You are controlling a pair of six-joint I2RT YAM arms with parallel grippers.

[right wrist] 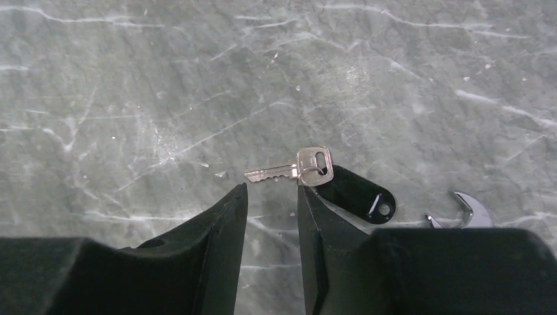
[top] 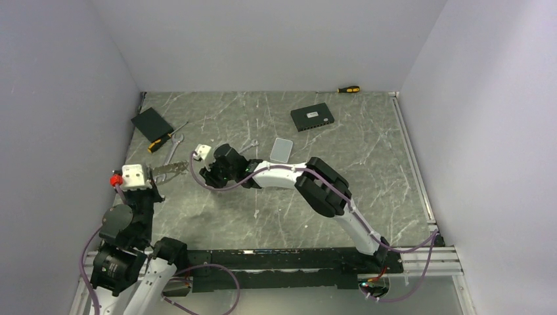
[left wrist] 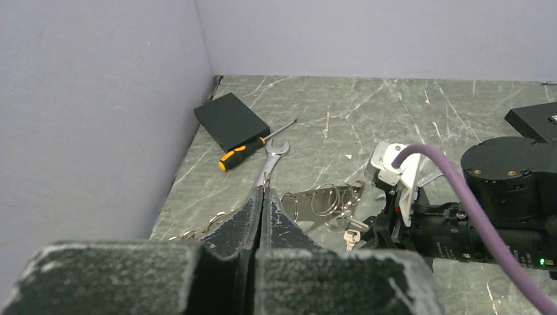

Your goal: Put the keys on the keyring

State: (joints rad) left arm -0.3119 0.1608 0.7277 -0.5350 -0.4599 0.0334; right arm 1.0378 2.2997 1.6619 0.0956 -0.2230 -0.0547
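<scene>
My left gripper is shut, its fingers pressed together on the thin wire of the keyring. The keyring's silver rings and a flat metal tag spread out on both sides of the tips. From above, the keyring sticks out to the right of the left gripper. One silver key with a black plastic tag lies flat on the marbled table. My right gripper hangs open just short of it, one fingertip by the blade and one by the key's head. It holds nothing. That key also shows beneath the right gripper.
A silver wrench, an orange-handled screwdriver and a black box lie behind the left gripper near the left wall. A pale flat case, a black switch box and another screwdriver lie further right.
</scene>
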